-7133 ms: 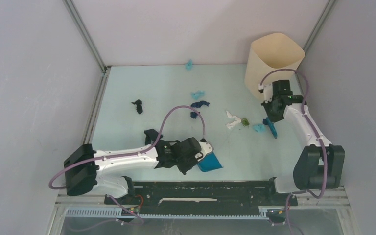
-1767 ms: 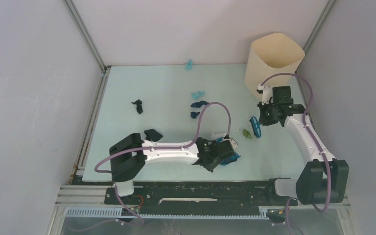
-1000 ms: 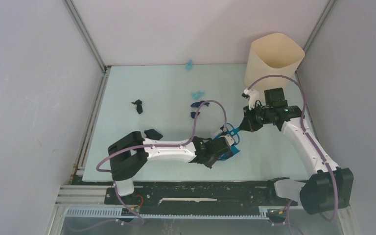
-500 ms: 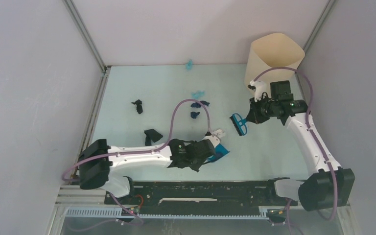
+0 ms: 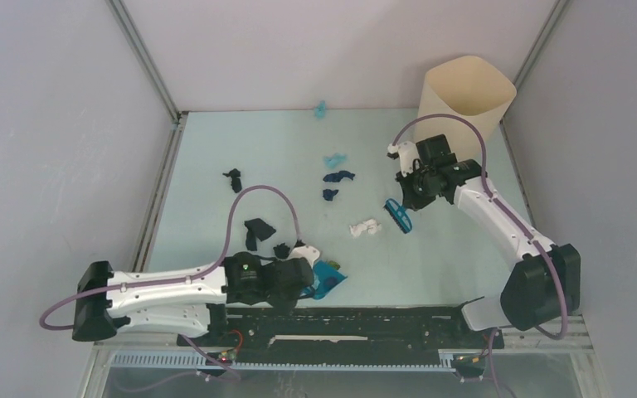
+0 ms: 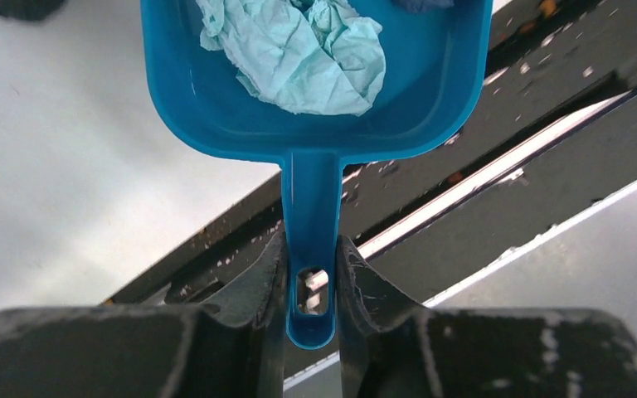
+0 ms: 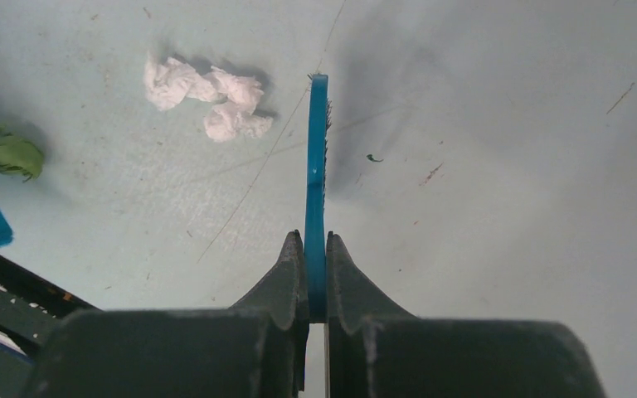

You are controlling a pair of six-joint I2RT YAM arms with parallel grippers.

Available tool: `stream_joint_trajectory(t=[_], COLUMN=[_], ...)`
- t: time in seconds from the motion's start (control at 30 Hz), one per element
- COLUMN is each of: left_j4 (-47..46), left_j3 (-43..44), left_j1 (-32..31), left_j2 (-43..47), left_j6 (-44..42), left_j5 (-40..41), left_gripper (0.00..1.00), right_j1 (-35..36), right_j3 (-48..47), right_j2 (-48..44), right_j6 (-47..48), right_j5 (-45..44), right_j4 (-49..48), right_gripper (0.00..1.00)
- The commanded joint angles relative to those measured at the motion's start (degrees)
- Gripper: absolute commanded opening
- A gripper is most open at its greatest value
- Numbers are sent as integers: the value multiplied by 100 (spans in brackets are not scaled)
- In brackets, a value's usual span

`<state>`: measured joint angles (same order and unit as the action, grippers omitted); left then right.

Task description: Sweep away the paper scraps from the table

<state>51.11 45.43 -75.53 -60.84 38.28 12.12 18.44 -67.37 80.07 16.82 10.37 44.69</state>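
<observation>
Left hand (image 6: 311, 249) clamped on dustpan (image 6: 216, 99) handle at the near worktop (image 5: 240, 141) edge, light blue scrap (image 6: 299, 50) inside. Right hand (image 7: 315, 245) clenched on brush (image 7: 318, 149), just beside white scrap (image 7: 207, 95). Dark scraps (image 5: 336, 176) lie mid-worktop. Recommended: pan lip flat beside the scrap, bristles down, short stroke panward.

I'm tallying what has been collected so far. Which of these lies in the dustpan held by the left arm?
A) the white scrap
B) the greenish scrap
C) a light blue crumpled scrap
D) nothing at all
C: the left wrist view shows a light blue crumpled scrap inside the dustpan, with the left gripper clamped on its handle. The white scrap and greenish scrap lie on the table.
</observation>
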Motion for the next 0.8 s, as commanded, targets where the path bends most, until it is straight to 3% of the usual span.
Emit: stream_joint_trajectory(t=[0.0,0.27,0.5,0.77], left_j4=[157,-181,-957,-1294], left_j3=[-338,-158,80,709], left_j1=[-206,-347,-344,-224], left_j2=[161,-1028,-1739,-2509], left_j6=[645,314,63,-240], left_j5=[-128,182,242,654], left_gripper=[1,0,0,0], right_j1=[193,722,1145,1810], right_j3=[-307,-309,-323,-160], right_j2=[173,547,496,329], right_j6=[54,66,365,629], right_j5=[-377,-208,1108,1457], right_j4=[-191,-32,502,1018], right_gripper=[0,0,0,0])
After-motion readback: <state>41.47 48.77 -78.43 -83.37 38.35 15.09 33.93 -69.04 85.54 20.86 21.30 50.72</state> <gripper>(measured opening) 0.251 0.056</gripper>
